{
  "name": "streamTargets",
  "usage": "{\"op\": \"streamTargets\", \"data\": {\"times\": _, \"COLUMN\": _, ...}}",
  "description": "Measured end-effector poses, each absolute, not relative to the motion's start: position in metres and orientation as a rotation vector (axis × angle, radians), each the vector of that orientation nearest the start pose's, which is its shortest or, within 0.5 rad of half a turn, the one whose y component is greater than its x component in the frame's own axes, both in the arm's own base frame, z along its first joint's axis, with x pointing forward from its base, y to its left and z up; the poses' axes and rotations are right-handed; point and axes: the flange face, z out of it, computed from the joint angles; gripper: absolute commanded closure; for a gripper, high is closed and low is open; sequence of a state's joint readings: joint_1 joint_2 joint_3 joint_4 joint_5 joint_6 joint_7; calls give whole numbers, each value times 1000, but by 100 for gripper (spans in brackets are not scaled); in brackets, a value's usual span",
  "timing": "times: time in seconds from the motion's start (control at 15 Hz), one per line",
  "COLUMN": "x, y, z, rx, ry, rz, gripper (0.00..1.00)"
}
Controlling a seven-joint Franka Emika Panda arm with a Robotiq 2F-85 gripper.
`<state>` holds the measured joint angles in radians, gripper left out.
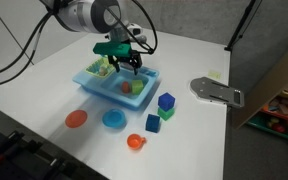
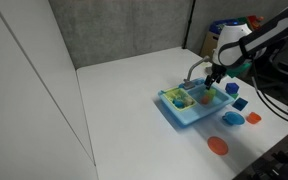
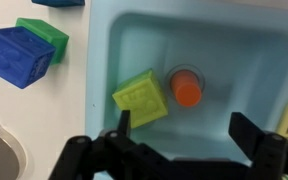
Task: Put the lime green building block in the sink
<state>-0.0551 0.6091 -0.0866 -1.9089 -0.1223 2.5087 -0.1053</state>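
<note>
One lime green building block (image 3: pixel 142 98) in the sink (image 3: pixel 234 50), gripper (image 3: pixel 184 135) above it, jaws spread, empty.

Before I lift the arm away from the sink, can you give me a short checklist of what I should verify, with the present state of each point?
1. Lime green building block lies inside the sink basin, beside an orange round piece: ok.
2. Gripper open, nothing between its fingers: ok.
3. Fingers free of the block: cannot tell. In the wrist view one fingertip is very close to the block's corner.
4. Blue block and dark green block outside the sink, on the table: ok.
5. Gripper height above the sink rim: cannot tell from either exterior view.
</note>
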Motion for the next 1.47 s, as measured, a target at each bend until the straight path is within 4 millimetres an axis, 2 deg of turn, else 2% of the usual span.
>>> {"op": "streamTargets", "data": {"times": 0.33, "x": 612, "y": -87, "z": 218, "rx": -3233, "ry": -77, "rz": 205, "gripper": 0}}
{"op": "streamTargets", "data": {"times": 0.8, "x": 588, "y": -94, "z": 306, "rx": -3154, "ry": -18, "rz": 369, "gripper": 0}}
{"op": "streamTargets", "data": {"times": 1.2, "x": 563, "y": -98, "z": 383, "rx": -3076, "ry": -27, "rz": 378, "gripper": 0}}
{"op": "streamTargets", "data": {"times": 1.33, "x": 558, "y": -98, "z": 400, "rx": -3076, "ry": -26, "rz": 360, "gripper": 0}}
{"op": "streamTargets", "data": {"times": 1.47, "x": 556, "y": -97, "z": 409, "rx": -3077, "ry": -27, "rz": 346, "gripper": 0}}
